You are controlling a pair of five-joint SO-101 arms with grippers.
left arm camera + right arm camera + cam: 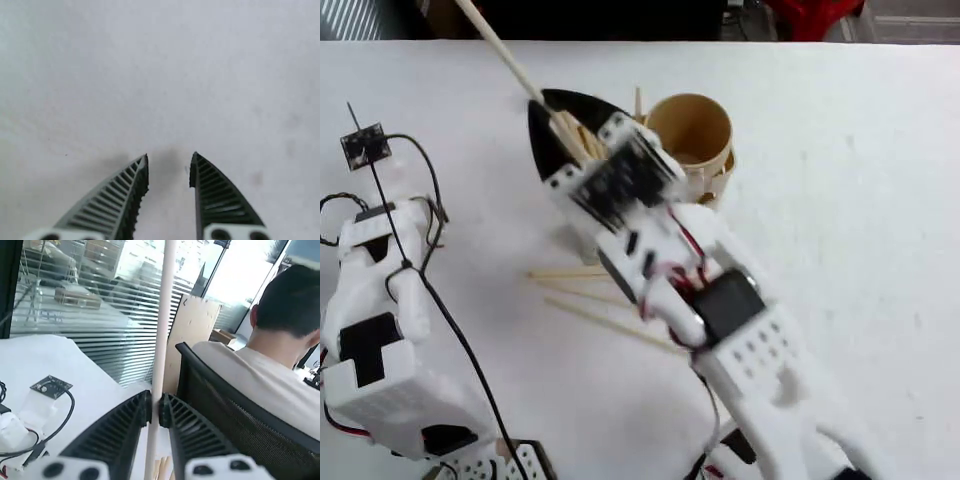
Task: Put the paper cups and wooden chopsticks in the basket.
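- your right tool (155,412) is clamped shut on a wooden chopstick (165,315). the stick runs straight up between the fingers, and both of its ends are cut off in the right wrist view.
- from above, that stick slants away from the basket (548,135) toward the far left corner of the bench (860,150). its tip runs out of the picture.
- the basket is pale and sits near the middle of the bench's far edge. the right arm (740,320) covers much of it. pale stick ends lie inside, too bunched for you to count.
- the paper cups (695,135) stand stacked, mouth up, on the side of the basket toward the right edge. the lower cups are mostly hidden, and you cannot tell whether the stack touches the basket.
- loose chopsticks (582,292) lie flat near the bench's middle, with their right ends hidden under the right arm.
- your left tool (168,170) is narrowly parted and holds nothing, over bare bench. the left arm (375,330) sits by the left edge.
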